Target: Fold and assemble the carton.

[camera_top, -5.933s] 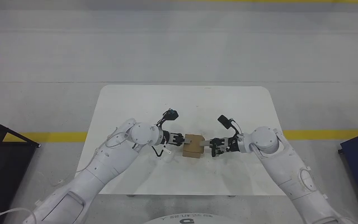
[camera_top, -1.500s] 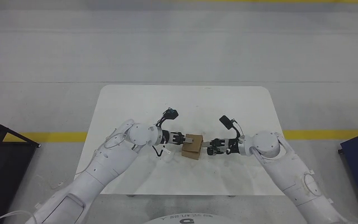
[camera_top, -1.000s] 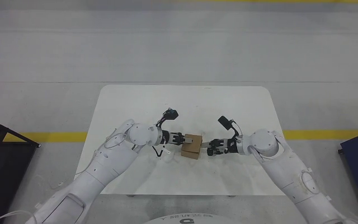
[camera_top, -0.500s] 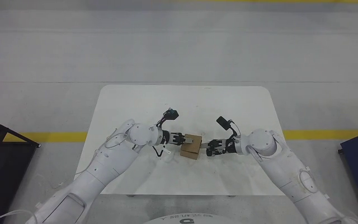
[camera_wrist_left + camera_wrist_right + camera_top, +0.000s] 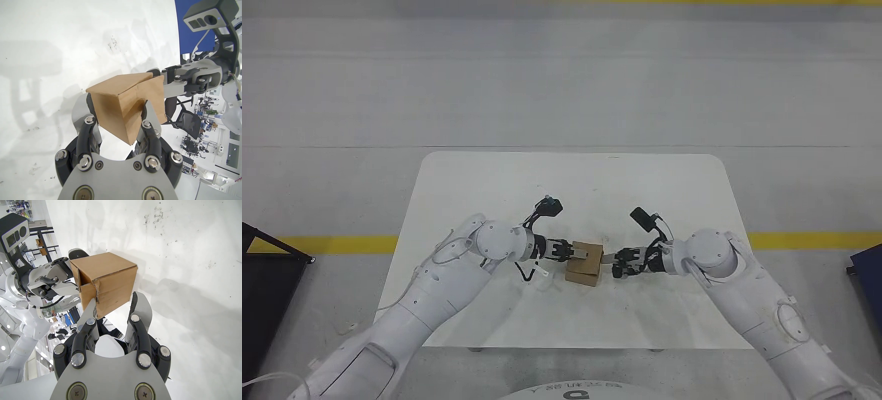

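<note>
The carton [image 5: 585,262] is a small brown cardboard box, already squared up. It hangs between the two arms over the counter [image 5: 492,190], closer to its front edge than its back and roughly midway between its side edges. I cannot tell whether its underside touches the counter.

One end flap stands slightly ajar. The corner beside that flap is crumpled and split along the fold, and the opposite end has a shallow dent.

The left pincer [image 5: 117,101] is closed onto the carton's left end, with one finger flat on a side panel and the other pressing into the dented face. The right pincer [image 5: 114,296] is closed to about the carton's width around the right end. One of its fingers lies on the torn flap edge and the other stands clear of the neighbouring panel.

I judge the box to be very light, and stiff across its flat panels. It is weak at the creases and loose flaps, which buckle under a hard squeeze. The safest hold looks to be on opposite flat panels close to a folded edge, using modest force. The flaps should be pushed with a fingertip, not pinched.
</note>
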### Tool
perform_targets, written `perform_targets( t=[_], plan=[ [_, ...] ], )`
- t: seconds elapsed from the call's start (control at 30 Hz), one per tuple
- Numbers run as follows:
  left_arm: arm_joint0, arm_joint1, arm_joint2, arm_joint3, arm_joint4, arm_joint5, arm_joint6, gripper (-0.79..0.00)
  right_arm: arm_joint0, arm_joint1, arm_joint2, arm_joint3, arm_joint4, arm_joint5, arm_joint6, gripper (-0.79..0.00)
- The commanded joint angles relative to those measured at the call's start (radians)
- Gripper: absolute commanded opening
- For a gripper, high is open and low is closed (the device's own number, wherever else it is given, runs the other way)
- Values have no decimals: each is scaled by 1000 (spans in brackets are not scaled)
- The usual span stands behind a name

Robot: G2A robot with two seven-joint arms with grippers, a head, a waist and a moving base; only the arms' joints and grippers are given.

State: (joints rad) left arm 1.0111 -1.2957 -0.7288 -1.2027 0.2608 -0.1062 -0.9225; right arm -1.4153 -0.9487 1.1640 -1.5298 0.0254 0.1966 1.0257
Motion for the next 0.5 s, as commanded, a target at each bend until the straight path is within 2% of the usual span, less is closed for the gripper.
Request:
perform_targets(
  t=[0.0, 0.23, 0.47],
  plan=[
    [-1, -1, 1, 2, 1, 0, 0, -339, 0, 0, 1, -1, -1, 3, -4, -403],
    [-3, -2, 1, 3, 4, 5, 1, -345, -34, 7, 31, -25, 34, -116, -5, -403],
    [-3, -2, -1, 2, 8, 4, 1, -348, -20, 5, 2, -28, -8, -58, -4, -406]
  ],
)
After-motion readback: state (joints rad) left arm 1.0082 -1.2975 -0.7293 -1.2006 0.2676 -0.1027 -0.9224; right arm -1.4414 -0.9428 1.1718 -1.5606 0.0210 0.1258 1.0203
